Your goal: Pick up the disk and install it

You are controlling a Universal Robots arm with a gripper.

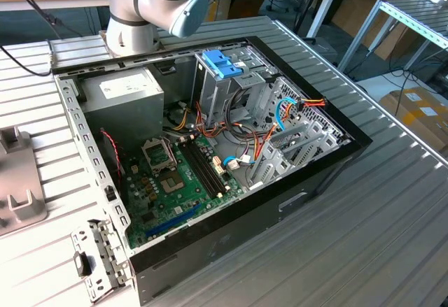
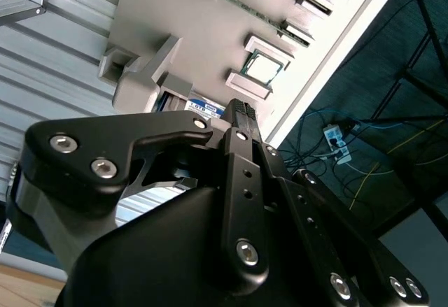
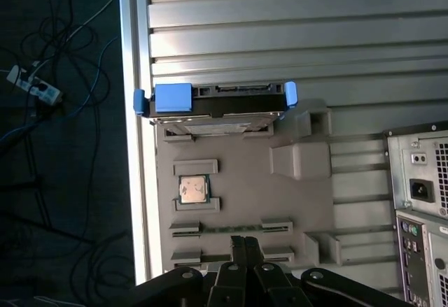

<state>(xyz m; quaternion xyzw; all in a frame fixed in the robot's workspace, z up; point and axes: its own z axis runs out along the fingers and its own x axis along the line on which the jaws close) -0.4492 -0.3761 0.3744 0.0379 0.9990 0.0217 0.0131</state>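
Note:
The disk (image 3: 213, 101), a flat grey-metal drive in a light-blue side-rail bracket, lies in a slot at one end of a grey fixture plate (image 3: 245, 174) in the first wrist view. My gripper (image 3: 245, 240) hovers high over the middle of that plate, well apart from the disk. Its two black fingers are pressed together with nothing between them. In the second wrist view the gripper (image 2: 240, 105) points at the same plate (image 2: 182, 13).
A processor chip (image 3: 192, 189) and a memory stick (image 3: 231, 229) rest in the plate's other slots. The open computer case (image 1: 308, 174) holds the motherboard (image 1: 175, 181), a grey power supply (image 1: 129, 94) and a blue tabbed piece (image 1: 220, 62). The floor with cables (image 3: 56, 111) lies beyond the table edge.

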